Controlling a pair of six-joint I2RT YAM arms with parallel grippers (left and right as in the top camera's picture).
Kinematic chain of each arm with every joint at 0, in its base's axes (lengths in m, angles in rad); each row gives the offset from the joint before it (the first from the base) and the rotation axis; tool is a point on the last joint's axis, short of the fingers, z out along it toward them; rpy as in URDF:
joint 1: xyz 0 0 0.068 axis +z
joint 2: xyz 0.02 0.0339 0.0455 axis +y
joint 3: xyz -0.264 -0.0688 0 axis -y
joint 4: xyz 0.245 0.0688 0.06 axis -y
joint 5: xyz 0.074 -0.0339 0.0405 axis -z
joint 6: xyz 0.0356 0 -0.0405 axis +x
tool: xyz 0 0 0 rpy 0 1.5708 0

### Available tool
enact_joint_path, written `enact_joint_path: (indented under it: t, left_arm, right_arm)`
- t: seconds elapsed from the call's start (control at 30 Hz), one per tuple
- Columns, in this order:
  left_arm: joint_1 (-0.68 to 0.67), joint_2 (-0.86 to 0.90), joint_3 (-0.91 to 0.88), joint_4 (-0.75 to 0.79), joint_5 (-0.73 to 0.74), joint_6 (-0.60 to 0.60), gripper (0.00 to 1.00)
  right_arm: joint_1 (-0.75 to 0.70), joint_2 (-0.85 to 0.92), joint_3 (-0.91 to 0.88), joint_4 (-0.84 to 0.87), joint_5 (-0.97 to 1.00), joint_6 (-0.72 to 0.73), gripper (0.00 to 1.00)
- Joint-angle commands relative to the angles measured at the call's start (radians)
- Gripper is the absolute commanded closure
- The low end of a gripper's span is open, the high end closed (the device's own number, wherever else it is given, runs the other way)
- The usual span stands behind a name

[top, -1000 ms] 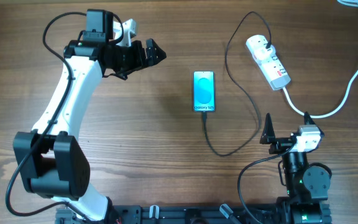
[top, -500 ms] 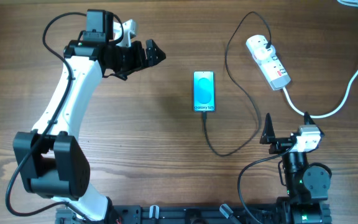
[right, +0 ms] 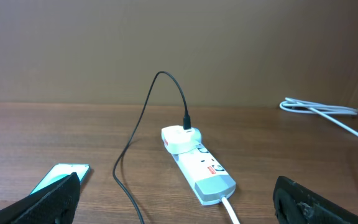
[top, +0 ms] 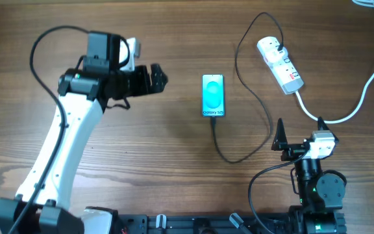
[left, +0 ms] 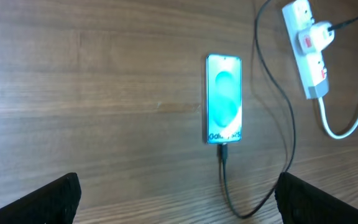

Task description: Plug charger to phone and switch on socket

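Phone (top: 213, 95) and arms: where are they? (A)
The phone lies flat mid-table (top: 174, 169), its long axis running away from the robot and its text end nearest. The charger (left: 222, 163) meets that edge. The left gripper (top: 162, 78) hovers to its left on an outstretched arm, jaws wide apart. (B)
And the right? (A)
The right gripper (top: 281, 133) sits folded near its base, jaws apart and empty. The socket (top: 280, 64) lies far right, with bare wood around the phone. (B)

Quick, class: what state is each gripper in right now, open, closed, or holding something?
Left gripper: open, holding nothing.
Right gripper: open, holding nothing.
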Motion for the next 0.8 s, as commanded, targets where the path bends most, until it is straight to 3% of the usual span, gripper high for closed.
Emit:
enact_joint_path:
  t: [0.0, 0.77]
  left_arm:
    - [-0.005, -0.089, -0.092, 0.029, -0.005, 0.009, 0.00]
    - [-0.019, -0.676, -0.749, 0.542, -0.033, 0.017, 0.00]
  right_arm:
    - [-0.005, -0.014, -0.002, 0.005, -0.005, -0.006, 0.00]
    - [-0.005, -0.014, -0.002, 0.005, -0.005, -0.006, 0.00]
